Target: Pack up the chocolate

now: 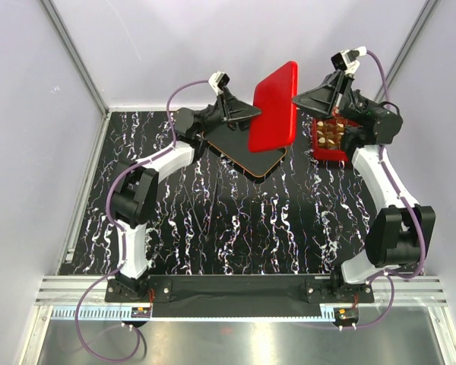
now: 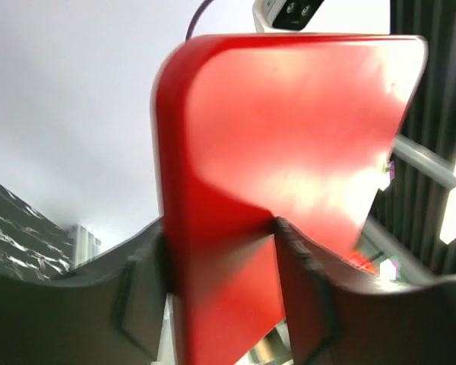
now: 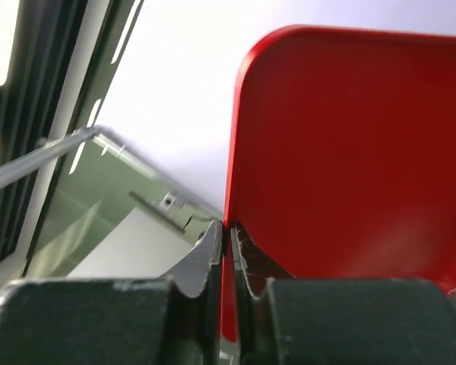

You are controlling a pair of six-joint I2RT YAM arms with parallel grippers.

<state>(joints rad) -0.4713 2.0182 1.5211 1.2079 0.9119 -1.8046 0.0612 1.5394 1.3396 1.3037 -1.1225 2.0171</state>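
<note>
Nearest the arm bases, the black, white-veined marble-pattern tabletop [image 1: 235, 228]. Beyond it, left of centre, the black oblong plastic tray with an orange rim [image 1: 243, 161], its far part hidden under the lid. To its right sits the red gridded cardboard box [image 1: 323, 154], with the small brown and cream chocolate pieces [image 1: 328, 134] seated in its cells; the right arm covers part of the grid, so I cannot tell whether every cell is filled. Above and between them, the flat red rounded-corner lid [image 1: 275, 106] hangs in the air, steeply tilted. The left claw [image 1: 251, 114] is clamped across its left edge, and the right claw [image 1: 298, 99] is shut on nothing just beside its right edge. Judgement: loading looks done or nearly so. What remains is to bring the lid over the box, level it and seat it.
</note>
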